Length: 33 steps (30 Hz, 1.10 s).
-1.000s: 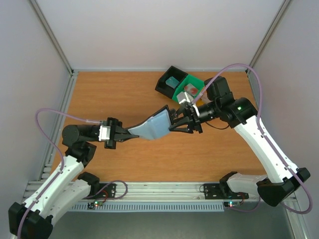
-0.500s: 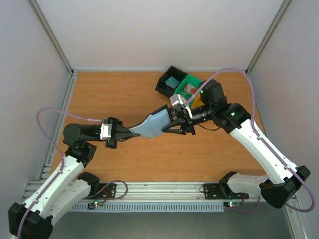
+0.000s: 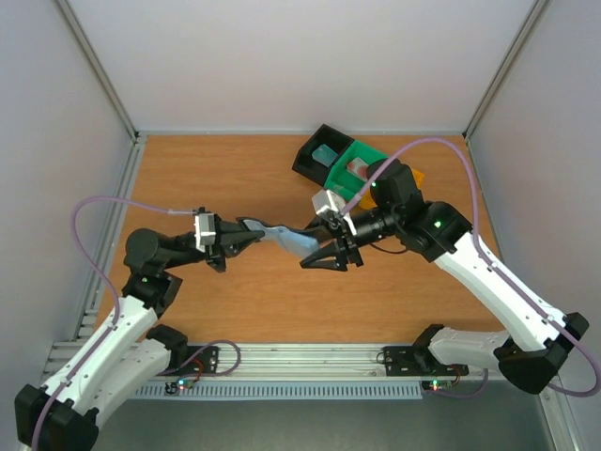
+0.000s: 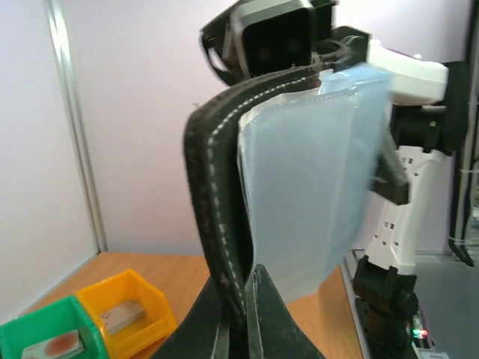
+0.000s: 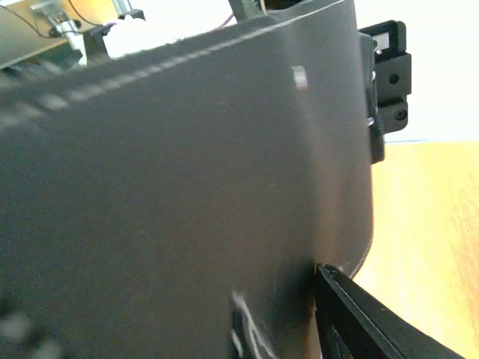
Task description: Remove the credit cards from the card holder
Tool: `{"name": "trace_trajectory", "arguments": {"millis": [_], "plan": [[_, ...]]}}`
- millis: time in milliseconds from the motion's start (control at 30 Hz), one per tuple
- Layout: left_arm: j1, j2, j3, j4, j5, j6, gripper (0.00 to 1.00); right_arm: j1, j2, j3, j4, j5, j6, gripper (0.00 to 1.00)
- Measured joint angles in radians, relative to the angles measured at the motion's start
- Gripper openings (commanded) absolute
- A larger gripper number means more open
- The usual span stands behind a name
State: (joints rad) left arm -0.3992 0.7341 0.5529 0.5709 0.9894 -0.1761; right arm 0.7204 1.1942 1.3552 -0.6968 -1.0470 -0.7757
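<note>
No legible text, label or number anywhere.

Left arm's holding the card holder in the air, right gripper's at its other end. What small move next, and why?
Probably close the right gripper on the card holder. Its jaws stand apart, and the left gripper alone pinches the holder.

Orange-brown wood tbl (image 3: 207, 169), evenly lit, boxed in by plain pale walls (image 3: 282, 56) at back, L & R, w/ grey alu posts (image 3: 94, 66) up the corners & slotted metal rail (image 3: 310, 362) along near edge.
</note>
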Motion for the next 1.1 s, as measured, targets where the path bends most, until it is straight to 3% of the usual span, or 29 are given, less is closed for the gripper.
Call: {"name": "trace_trajectory", "arguments": {"millis": [233, 333, 400, 700, 900, 1000, 1100], "plan": [[0.002, -0.002, -0.008, -0.045, -0.072, -0.038, 0.0, 0.002, -0.064, 0.002, -0.064, 0.071, -0.037, 0.44], [0.002, -0.002, -0.008, -0.057, -0.082, -0.046, 0.0, 0.003, -0.06, 0.001, -0.053, 0.117, -0.014, 0.45], [0.002, -0.002, -0.008, -0.062, -0.082, -0.05, 0.0, 0.003, -0.056, -0.008, -0.016, 0.159, 0.018, 0.47], [0.006, -0.003, -0.008, -0.161, -0.179, -0.128, 0.0, 0.01, 0.006, -0.044, 0.129, 0.237, 0.14, 0.74], [0.006, -0.005, -0.008, -0.221, -0.22, -0.18, 0.0, 0.02, 0.013, -0.082, 0.185, 0.262, 0.181, 0.75], [0.006, -0.006, -0.008, -0.224, -0.231, -0.192, 0.0, 0.066, 0.014, -0.096, 0.229, 0.357, 0.2, 0.86], [0.006, -0.006, -0.009, -0.227, -0.238, -0.204, 0.0, 0.119, 0.011, -0.128, 0.296, 0.484, 0.219, 0.88]]}}
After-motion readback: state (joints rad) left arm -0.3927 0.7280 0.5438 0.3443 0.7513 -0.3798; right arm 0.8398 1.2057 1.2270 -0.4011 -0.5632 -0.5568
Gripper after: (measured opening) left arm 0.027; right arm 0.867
